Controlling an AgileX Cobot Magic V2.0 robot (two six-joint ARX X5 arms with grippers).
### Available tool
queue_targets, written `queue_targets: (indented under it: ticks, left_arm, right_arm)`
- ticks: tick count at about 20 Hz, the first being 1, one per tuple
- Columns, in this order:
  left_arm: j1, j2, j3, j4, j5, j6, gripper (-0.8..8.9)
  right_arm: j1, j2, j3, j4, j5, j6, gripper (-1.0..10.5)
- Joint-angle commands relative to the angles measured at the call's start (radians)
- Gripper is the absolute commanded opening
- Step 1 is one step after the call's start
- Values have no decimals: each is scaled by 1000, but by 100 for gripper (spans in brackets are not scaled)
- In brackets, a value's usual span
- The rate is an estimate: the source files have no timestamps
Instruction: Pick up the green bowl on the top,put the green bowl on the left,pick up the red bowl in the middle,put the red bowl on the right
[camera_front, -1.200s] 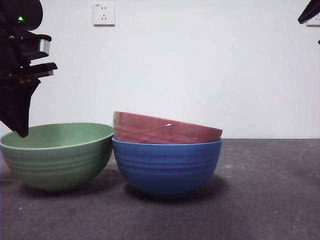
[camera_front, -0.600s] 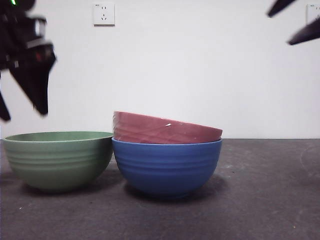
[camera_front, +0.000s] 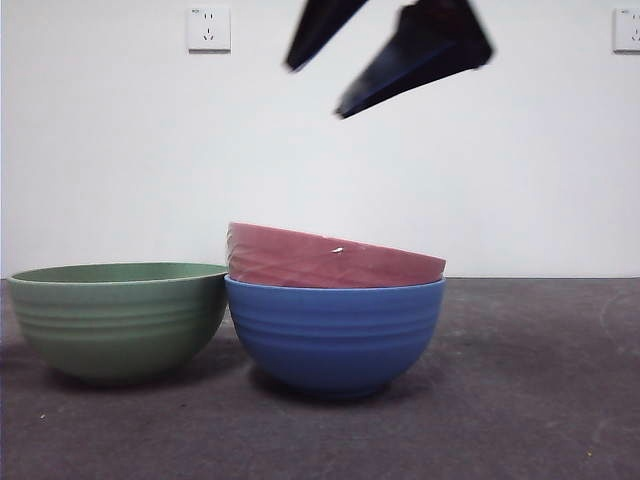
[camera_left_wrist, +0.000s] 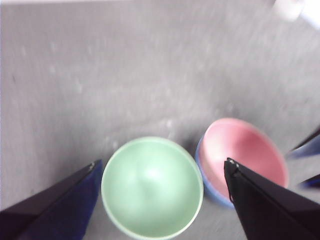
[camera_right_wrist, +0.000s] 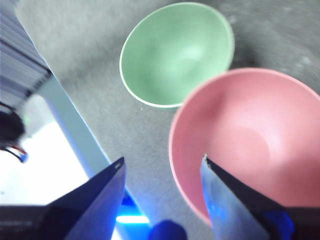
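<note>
The green bowl (camera_front: 120, 320) stands upright on the table at the left, touching the stack beside it. The red bowl (camera_front: 330, 260) sits tilted inside the blue bowl (camera_front: 335, 335) in the middle. My right gripper (camera_front: 315, 92) hangs open and empty well above the red bowl; in the right wrist view its jaws (camera_right_wrist: 162, 159) hover over the red bowl's (camera_right_wrist: 250, 140) rim, with the green bowl (camera_right_wrist: 177, 52) beyond. My left gripper (camera_left_wrist: 161, 162) is open and empty, high above the green bowl (camera_left_wrist: 152, 187) and the red bowl (camera_left_wrist: 245, 155), and out of the front view.
The dark grey table (camera_front: 540, 400) stretches to the right of the stack. A white wall with two sockets (camera_front: 207, 28) stands behind. The table's edge and a pale floor (camera_right_wrist: 55, 165) show in the right wrist view.
The left arm has risen out of the front view at the upper left. The right gripper has come from the top right corner to above the red bowl. The green bowl now sits level.
</note>
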Motion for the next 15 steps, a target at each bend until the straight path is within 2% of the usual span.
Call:
queue_targets:
  ticks: [1, 6, 11, 13, 15]
  left_arm:
    - [1, -47, -1, 23, 3, -33, 408]
    - [1, -66, -1, 11, 6, -51, 408]
    - [1, -66, -1, 7, 26, -51, 408]
    - [1, -66, -1, 7, 26, -51, 408]
    - [1, -66, -1, 5, 26, -51, 408]
  right_arm:
    - [42, 64, 21, -2, 48, -43, 249]
    - [70, 178, 22, 9, 58, -67, 243]
    - [72, 242, 22, 32, 56, -85, 163]
    - [72, 260, 22, 31, 56, -102, 80]
    - [72, 269, 22, 32, 58, -102, 53]
